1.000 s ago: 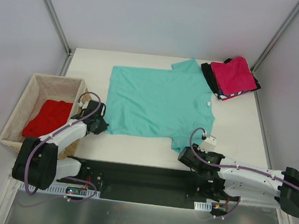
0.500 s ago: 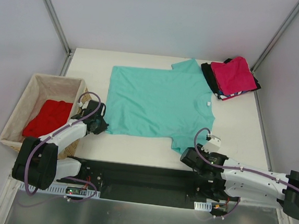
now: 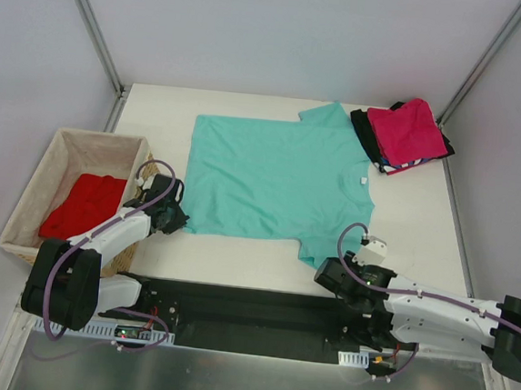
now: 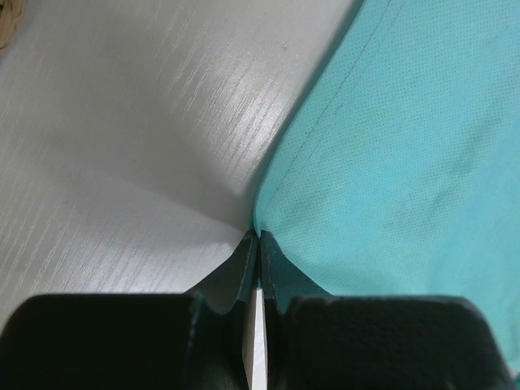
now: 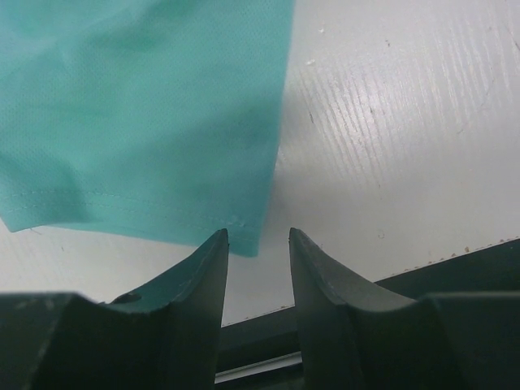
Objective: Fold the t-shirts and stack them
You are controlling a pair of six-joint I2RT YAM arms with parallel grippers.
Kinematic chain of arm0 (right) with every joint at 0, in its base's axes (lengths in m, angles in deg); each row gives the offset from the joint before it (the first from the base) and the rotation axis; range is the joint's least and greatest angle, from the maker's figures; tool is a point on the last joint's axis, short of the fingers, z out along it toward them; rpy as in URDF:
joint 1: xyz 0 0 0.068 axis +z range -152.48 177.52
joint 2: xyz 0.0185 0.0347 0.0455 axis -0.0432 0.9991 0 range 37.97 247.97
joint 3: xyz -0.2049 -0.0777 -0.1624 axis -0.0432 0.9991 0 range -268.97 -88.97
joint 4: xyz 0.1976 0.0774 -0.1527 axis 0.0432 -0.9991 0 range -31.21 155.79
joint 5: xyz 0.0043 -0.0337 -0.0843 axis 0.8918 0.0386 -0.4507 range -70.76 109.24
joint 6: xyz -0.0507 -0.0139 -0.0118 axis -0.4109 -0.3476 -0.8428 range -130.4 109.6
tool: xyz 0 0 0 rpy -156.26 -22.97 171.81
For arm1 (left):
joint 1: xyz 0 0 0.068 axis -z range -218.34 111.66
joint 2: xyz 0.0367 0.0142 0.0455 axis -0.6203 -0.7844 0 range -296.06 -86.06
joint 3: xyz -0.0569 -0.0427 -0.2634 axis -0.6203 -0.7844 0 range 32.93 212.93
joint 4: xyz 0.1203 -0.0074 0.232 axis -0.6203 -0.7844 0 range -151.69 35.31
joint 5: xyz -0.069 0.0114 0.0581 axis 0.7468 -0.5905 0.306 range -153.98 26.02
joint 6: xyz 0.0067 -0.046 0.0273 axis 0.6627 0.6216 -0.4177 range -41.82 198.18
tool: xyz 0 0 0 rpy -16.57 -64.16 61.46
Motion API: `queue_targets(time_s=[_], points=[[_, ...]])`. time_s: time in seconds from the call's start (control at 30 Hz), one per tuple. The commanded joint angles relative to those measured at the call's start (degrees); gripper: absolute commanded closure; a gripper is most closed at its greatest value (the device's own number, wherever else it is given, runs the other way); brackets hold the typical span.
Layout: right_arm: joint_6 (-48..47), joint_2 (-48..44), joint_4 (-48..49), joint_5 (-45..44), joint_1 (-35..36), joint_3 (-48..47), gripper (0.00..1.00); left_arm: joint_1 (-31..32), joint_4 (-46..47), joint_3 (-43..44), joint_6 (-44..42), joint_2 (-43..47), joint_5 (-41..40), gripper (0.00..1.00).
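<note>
Since a second ago: right arm has shifted slightly to the right. Its jaws have narrowed. Left arm unchanged.

Right gripper (image 5: 258, 237): jaws apart with a clear gap, nothing clamped. The hem corner of the teal-green t-shirt (image 5: 146, 106) sits right at the mouth, just inside the left fingertip. The sleeve spreads ahead and to the left of the tips. Bare table lies ahead and to the right. A dark base rail runs under the fingers.

Left gripper (image 4: 258, 236): clenched tight, tips meeting on the bottom hem corner of the same shirt. Cloth fans out ahead and to the right of the tips, with pale tabletop to the left.

Overhead: the shirt lies flat and open between the two pincers. Well beyond the right gripper, at the far right corner, sits a folded stack. The magenta-pink t-shirt (image 3: 412, 131) is on top, the black t-shirt (image 3: 365, 131) shows at its edge, and a striped t-shirt (image 3: 395, 168) peeks out below.

Just left of the left gripper: the wicker basket (image 3: 21, 220), with the bright red t-shirt (image 3: 82, 202) crumpled inside.
</note>
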Motion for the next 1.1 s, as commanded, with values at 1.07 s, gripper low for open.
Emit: queue_targets(time_s=[1.07], points=[[-4.12, 6.21, 4.72, -0.17, -2.6, -4.17, 0.99, -1.59, -2.08, -0.1, -0.75, 1.4, 0.04, 1.0]])
